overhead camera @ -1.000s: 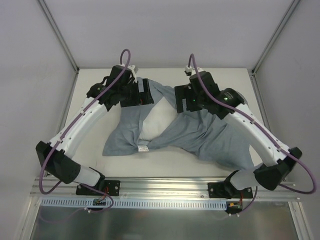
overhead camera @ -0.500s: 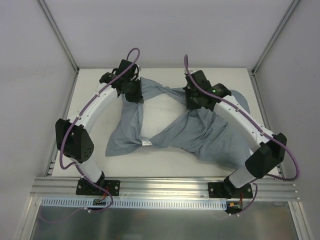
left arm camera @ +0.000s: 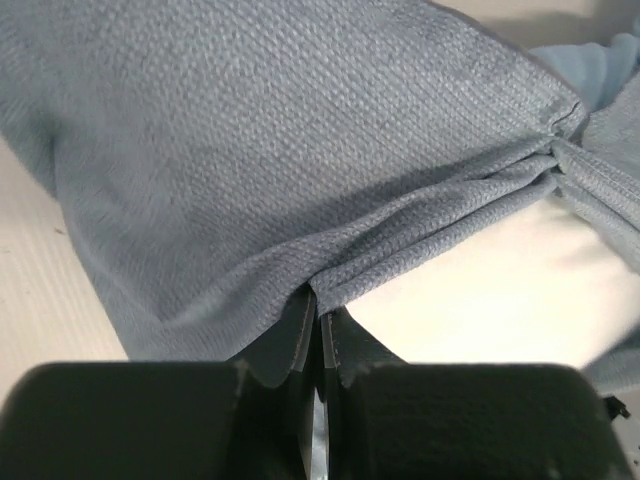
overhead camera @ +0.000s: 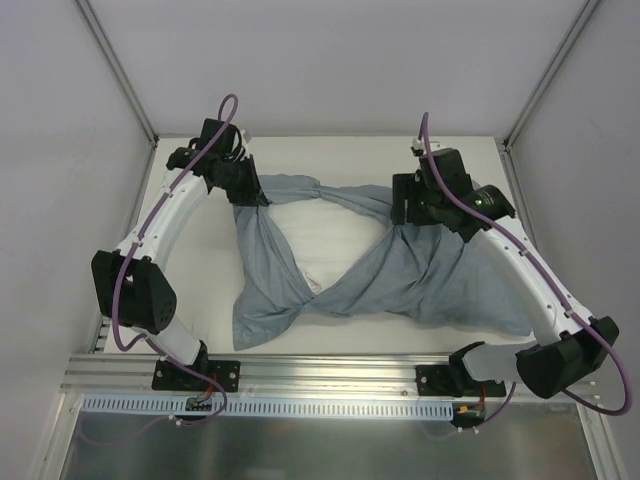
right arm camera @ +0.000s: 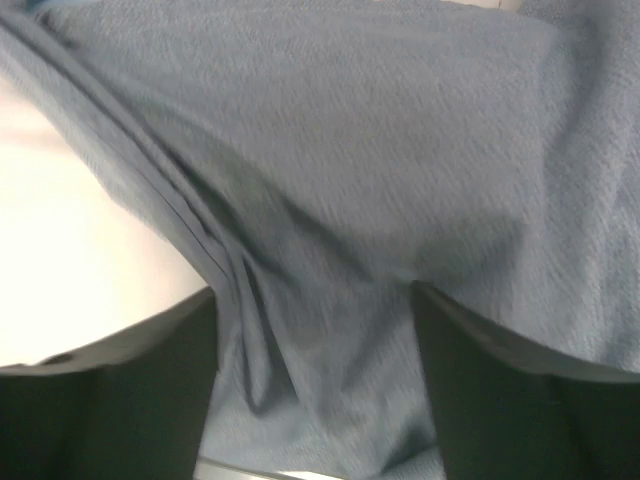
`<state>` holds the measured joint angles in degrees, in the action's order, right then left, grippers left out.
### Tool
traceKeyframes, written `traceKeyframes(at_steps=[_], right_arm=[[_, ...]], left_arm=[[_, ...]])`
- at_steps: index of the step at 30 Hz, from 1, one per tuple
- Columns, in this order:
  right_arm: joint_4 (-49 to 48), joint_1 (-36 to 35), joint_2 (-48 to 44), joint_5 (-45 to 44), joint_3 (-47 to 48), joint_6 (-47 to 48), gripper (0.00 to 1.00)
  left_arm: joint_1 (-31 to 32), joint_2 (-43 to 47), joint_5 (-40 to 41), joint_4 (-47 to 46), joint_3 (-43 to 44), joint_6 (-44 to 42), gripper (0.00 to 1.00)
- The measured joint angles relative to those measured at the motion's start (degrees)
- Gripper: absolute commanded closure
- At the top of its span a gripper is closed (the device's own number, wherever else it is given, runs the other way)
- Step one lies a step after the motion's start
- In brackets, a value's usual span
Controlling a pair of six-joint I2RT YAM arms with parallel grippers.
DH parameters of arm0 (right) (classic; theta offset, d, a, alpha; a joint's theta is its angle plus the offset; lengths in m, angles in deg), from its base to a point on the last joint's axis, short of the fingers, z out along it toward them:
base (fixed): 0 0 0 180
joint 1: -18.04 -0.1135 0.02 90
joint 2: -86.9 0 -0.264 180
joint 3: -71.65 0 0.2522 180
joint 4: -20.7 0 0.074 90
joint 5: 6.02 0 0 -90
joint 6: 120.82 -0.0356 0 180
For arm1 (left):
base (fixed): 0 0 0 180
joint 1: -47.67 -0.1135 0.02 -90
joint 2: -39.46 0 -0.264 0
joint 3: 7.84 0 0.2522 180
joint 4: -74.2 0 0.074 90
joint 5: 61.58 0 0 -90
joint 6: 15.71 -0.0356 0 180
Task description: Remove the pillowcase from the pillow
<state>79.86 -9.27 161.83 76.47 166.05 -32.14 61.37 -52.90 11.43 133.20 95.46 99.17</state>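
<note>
The pillowcase [overhead camera: 440,285] lies grey-blue side out, bunched in a loop around the white pillow [overhead camera: 330,225]. My left gripper [overhead camera: 255,195] is at the cloth's far left part, and in the left wrist view it [left arm camera: 320,300] is shut on a gathered fold of the pillowcase [left arm camera: 260,150], with the pillow [left arm camera: 500,290] just to the right. My right gripper [overhead camera: 405,215] hovers at the far right part of the cloth. Seen from the right wrist, it [right arm camera: 312,300] stands open with loose pillowcase [right arm camera: 400,130] between its fingers and the pillow [right arm camera: 70,240] to the left.
The cream tabletop [overhead camera: 350,155] is walled by grey panels on three sides. An aluminium rail [overhead camera: 330,375] with both arm bases runs along the near edge. Bare tabletop shows behind the cloth and at the left.
My left gripper has shut on the pillowcase and drawn it left. My right gripper shut, then opened again and moved right. The cloth has stretched wider across the pillow.
</note>
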Motion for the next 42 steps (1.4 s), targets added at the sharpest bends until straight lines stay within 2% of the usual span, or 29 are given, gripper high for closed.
traceKeyframes(at_steps=[3, 4, 5, 6, 10, 14, 22, 25, 26, 27, 28, 29, 32, 36, 42], right_arm=[[1.57, -4.42, -1.09, -3.08, 0.7, 0.59, 0.17], [1.75, -7.15, -1.29, -3.8, 1.68, 0.39, 0.21], [1.55, -9.73, -1.33, -4.09, 2.58, 0.17, 0.3], [1.07, -12.63, -1.31, -4.33, 3.52, -0.07, 0.33], [-0.96, -22.73, 2.16, -5.44, 8.72, -1.42, 0.34], [-3.21, -27.12, 11.45, -5.33, 15.19, -2.14, 0.27], [-3.48, -27.34, 28.65, -5.25, 20.83, -3.8, 0.06], [-2.51, -27.39, 34.05, -7.61, 23.65, -4.72, 0.06], [-2.25, -27.39, 35.65, -8.48, 24.79, -5.03, 0.09], [-2.21, -27.39, 37.38, -9.44, 26.01, -5.25, 0.36], [-2.21, -27.36, 38.91, -10.27, 27.19, -5.2, 0.68], [-2.27, -27.34, 40.13, -10.91, 28.02, -5.38, 0.97], [-3.1, -26.97, 41.18, -11.04, 28.57, -6.23, 0.99], [-4.37, -26.51, 37.51, -10.64, 26.47, -6.4, 0.99], [-6.97, -25.57, 19.67, -9.35, 14.97, -6.6, 0.99]], left_arm=[[-1.6, -0.2, 0.9, -0.55, -2.43, 0.07, 1.0], [-1.9, -0.2, 1.07, -0.74, -3.15, 0.09, 1.0], [-2.16, -0.2, 1.22, -1.01, -3.87, 0.13, 1.0], [-2.23, -0.2, 1.51, -1.25, -4.37, 0.15, 1.0], [-2.51, -0.2, 1.62, -2.1, -5.64, 0.17, 1.0], [-2.54, -0.2, 1.57, -2.75, -6.14, 0.17, 1.0], [-2.58, 0.26, 1.07, -3.45, -7.39, 0.11, 1.0], [-2.58, 0.76, 1.03, -3.89, -8.39, 0.11, 1.0], [-2.58, 1.03, 1.01, -4.13, -8.92, 0.13, 1.0], [-2.58, 1.49, 0.98, -4.42, -9.68, 0.13, 1.0], [-2.58, 2.03, 0.94, -4.59, -10.56, 0.15, 1.0], [-2.58, 2.67, 0.87, -4.76, -11.54, 0.15, 1.0], [-2.69, 4.7, 0.74, -4.83, -14.12, 0.13, 1.0], [-3.69, 7.04, 0.7, -5.38, -15.5, 0.15, 1.0], [-6.03, 9.53, -1.29, -6.54, -15.43, 0.17, 1.0]])
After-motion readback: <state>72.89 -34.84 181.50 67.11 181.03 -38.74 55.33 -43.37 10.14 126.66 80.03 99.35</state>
